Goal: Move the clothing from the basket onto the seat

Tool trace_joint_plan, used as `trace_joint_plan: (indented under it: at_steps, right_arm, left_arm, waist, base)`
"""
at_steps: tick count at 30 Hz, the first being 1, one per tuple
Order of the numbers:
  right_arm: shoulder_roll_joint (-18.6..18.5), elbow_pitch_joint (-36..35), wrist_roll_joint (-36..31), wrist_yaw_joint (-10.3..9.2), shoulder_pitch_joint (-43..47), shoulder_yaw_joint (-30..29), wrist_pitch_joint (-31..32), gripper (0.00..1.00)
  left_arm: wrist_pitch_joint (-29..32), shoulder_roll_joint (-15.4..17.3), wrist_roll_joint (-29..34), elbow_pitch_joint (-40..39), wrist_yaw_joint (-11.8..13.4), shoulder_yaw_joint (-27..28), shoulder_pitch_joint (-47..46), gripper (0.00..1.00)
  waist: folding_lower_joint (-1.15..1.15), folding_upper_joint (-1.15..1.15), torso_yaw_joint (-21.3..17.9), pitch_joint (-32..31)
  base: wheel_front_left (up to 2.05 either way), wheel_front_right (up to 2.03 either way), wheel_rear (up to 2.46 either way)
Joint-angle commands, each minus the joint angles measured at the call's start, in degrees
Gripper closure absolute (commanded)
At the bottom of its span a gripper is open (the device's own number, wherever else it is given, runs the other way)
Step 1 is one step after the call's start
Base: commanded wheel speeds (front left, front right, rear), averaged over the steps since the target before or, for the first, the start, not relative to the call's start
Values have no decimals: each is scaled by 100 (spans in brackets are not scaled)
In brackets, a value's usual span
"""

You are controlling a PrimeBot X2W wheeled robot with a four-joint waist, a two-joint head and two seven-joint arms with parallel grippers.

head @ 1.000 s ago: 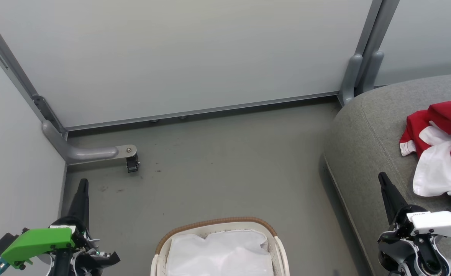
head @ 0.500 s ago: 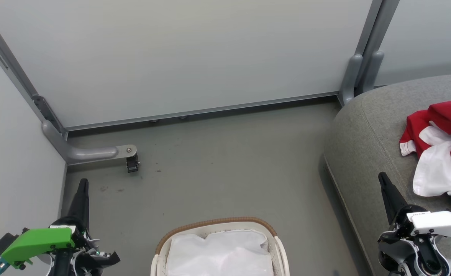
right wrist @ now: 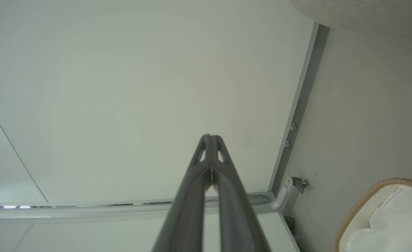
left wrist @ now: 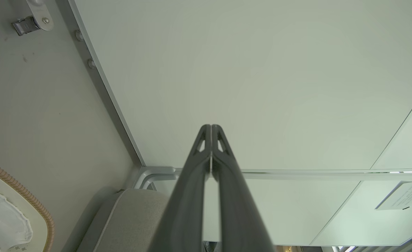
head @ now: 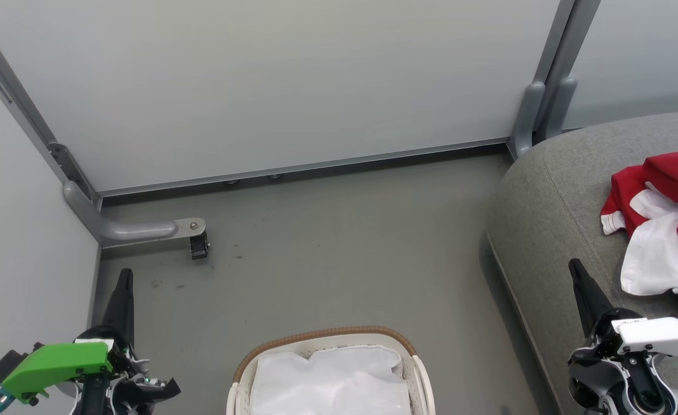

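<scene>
Task status

- The basket point(head: 327, 334) stands on the floor point(head: 339, 248). The part of its interior in view contains the white cloth lining point(head: 327, 380), with nothing red lying on it. The basket's near portion is cut off by the picture edge.
- The clothing point(head: 661, 225), red with white panels, lies bunched on the seat point(head: 546, 219), to the right of the basket and well apart from it.
- The left gripper point(left wrist: 211, 129) has its fingers pressed together and holds nothing. It is positioned left of the basket.
- The right gripper point(right wrist: 210, 138) has its fingers pressed together and holds nothing. It is positioned right of the basket, at the seat's edge, near the clothing but apart from it.

Assessment: the transfer is not complete. The step left is to pick up the clothing from the seat and put it in the basket.
</scene>
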Motion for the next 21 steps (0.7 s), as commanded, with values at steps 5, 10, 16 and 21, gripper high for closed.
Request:
trace_joint_plan:
  at_steps: [5, 10, 16, 21]
  right_arm:
    - [-34, -17, 19, -1, -46, -11, 8, 100]
    - [-34, -17, 19, -2, -46, -11, 7, 100]
    - [-34, -17, 19, -2, -46, -11, 7, 100]
    - [-34, -17, 19, -2, -46, -11, 7, 100]
  left_arm:
    - [18, 35, -17, -11, -26, 13, -67, 100]
    - [19, 35, -18, -10, -26, 13, -67, 100]
    - [18, 35, -18, -10, -26, 13, -67, 100]
    - [19, 35, -18, -10, -26, 13, -67, 100]
  waist:
    - [0, 0, 0, 0]
    - [0, 0, 0, 0]
    - [0, 0, 0, 0]
    - [0, 0, 0, 0]
  base:
    - [0, 0, 0]
    - [0, 0, 0]
    - [0, 0, 0]
    - [0, 0, 0]
